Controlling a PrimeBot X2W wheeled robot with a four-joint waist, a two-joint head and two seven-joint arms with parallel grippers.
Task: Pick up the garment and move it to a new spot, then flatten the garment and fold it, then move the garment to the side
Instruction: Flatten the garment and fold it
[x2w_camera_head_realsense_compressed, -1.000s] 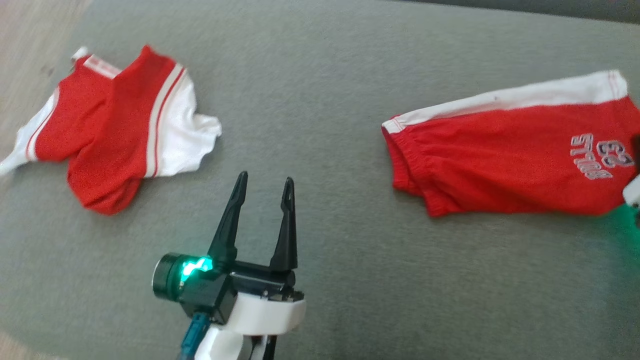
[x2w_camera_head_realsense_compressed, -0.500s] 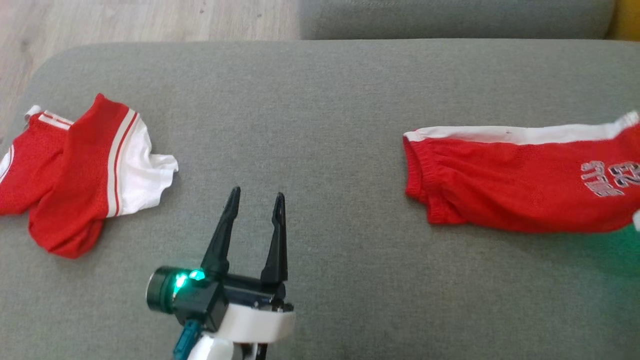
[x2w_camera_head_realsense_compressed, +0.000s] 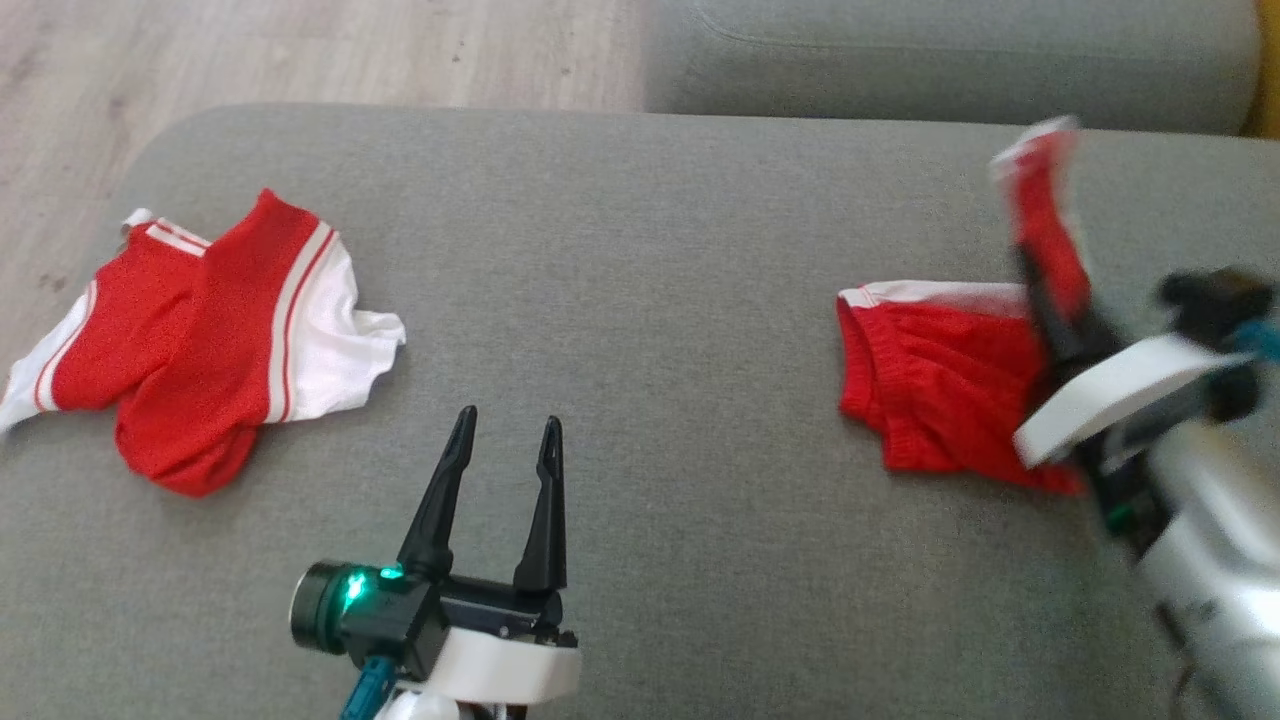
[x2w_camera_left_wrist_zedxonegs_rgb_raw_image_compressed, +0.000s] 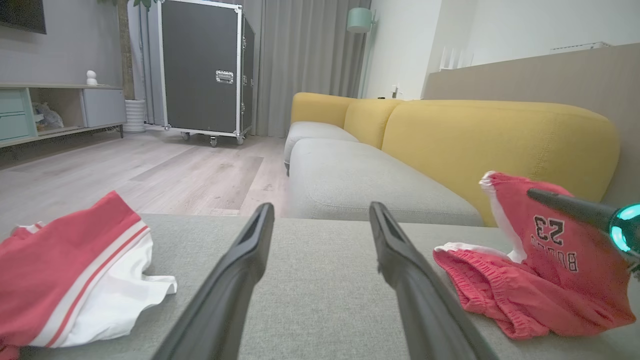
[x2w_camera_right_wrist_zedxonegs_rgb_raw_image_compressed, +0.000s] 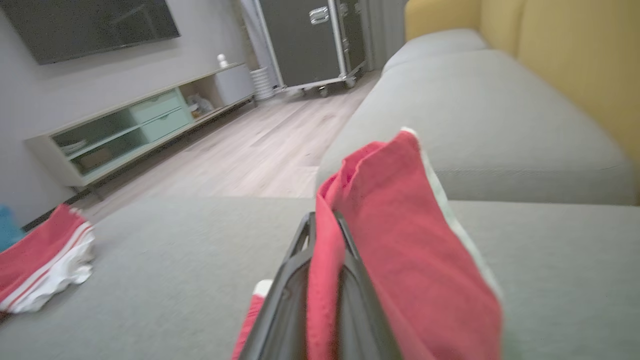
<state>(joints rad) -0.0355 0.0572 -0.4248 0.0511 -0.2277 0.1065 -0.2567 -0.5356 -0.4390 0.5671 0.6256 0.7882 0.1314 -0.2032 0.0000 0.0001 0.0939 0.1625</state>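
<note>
Grey sofa cushion (x2w_camera_head_realsense_compressed: 640, 300), wood floor (x2w_camera_head_realsense_compressed: 300, 50) beyond, left gripper (x2w_camera_head_realsense_compressed: 505, 430) spread wide, right gripper (x2w_camera_right_wrist_zedxonegs_rgb_raw_image_compressed: 325, 235) blurred, clamped on red shorts (x2w_camera_head_realsense_compressed: 940, 390), arm hiding part

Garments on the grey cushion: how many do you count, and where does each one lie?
2. A red-and-white garment lies crumpled at the left of the cushion; red shorts lie at its right, one end raised in the right gripper. None seems hidden.
</note>
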